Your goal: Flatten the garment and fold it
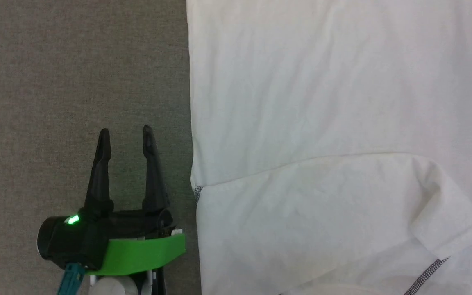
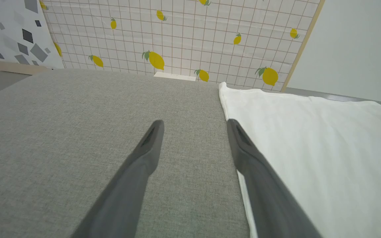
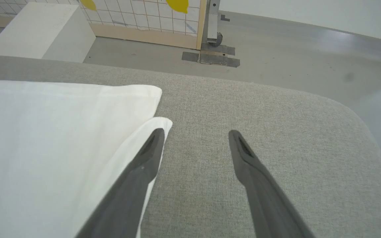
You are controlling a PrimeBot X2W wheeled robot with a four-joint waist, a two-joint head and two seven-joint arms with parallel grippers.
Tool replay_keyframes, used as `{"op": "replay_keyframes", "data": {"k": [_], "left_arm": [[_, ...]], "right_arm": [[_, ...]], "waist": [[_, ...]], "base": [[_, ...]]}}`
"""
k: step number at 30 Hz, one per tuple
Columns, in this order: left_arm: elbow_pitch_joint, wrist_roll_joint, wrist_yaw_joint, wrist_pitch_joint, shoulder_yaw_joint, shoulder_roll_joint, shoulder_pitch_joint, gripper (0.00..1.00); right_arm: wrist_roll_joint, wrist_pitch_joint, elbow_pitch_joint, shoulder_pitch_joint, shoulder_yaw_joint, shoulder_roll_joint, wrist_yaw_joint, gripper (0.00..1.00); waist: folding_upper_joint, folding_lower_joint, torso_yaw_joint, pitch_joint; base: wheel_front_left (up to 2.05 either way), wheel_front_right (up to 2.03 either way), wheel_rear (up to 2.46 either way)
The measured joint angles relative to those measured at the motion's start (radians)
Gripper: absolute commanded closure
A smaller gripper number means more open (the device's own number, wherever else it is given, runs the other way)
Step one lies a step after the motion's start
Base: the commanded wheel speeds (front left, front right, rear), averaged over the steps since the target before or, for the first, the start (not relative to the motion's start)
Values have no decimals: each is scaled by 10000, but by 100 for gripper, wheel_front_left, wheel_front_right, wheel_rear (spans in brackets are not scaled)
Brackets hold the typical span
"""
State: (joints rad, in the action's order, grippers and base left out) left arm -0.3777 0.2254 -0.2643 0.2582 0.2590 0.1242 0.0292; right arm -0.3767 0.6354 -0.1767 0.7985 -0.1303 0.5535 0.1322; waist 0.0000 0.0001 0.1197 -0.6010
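Observation:
The white garment [image 1: 334, 123] lies spread flat on the grey fabric table [image 1: 76, 73], covering the right two thirds of the head view. A sleeve is folded across its lower part, and grey stitched seams show at its lower edge. My left gripper [image 1: 125, 133] hovers over bare table just left of the garment's straight edge, open and empty. In the left wrist view the left gripper [image 2: 194, 123] sits beside the garment [image 2: 316, 138]. In the right wrist view my right gripper [image 3: 193, 132] is open, its left finger over the garment's [image 3: 51, 132] corner, nothing held.
A lemon-print grid screen [image 2: 177, 36] stands beyond the table's far edge. A rigid white box [image 3: 35, 31] sits on the grey floor [image 3: 293, 43] past the table. The table's rounded corner [image 3: 362, 119] is to the right of my right gripper.

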Motion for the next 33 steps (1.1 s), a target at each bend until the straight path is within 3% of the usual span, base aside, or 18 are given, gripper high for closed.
{"op": "replay_keyframes", "data": {"k": [10,11,12,13,17,18,23,33], "left_arm": [[138,-79,324,0,-159,-282,123,0],[148,-94,360,0,-176,-303,123,0],[151,-107,362,0,-194,-313,123,0],[161,-113,401,0,-213,-328,123,0],[194,-151,523,0,-280,-372,123,0],[205,-153,539,0,-303,-382,123,0],[313,-182,667,0,-368,-476,135,0],[495,-238,869,0,-894,-543,70,0]], "right_arm": [[-38,-4,-337,2,341,167,0,0],[-50,-2,-376,2,368,201,0,23],[-54,17,-399,1,395,228,0,35],[-81,23,-414,1,407,245,0,40],[-107,23,-445,2,368,284,0,75],[-107,23,-456,2,343,288,0,98],[-84,-44,-546,4,121,257,0,100],[-2,-1369,-890,-20,-984,-67,0,100]], "waist": [[0,0,556,-668],[0,0,588,-707],[0,0,605,-734],[0,0,618,-761],[0,0,598,-799],[0,0,585,-804],[0,-1,518,-823],[0,0,268,-32]], "base": [[0,0,0],[0,0,0],[0,0,0],[0,0,0],[0,0,0],[0,0,0],[0,0,0],[0,0,0]]}}
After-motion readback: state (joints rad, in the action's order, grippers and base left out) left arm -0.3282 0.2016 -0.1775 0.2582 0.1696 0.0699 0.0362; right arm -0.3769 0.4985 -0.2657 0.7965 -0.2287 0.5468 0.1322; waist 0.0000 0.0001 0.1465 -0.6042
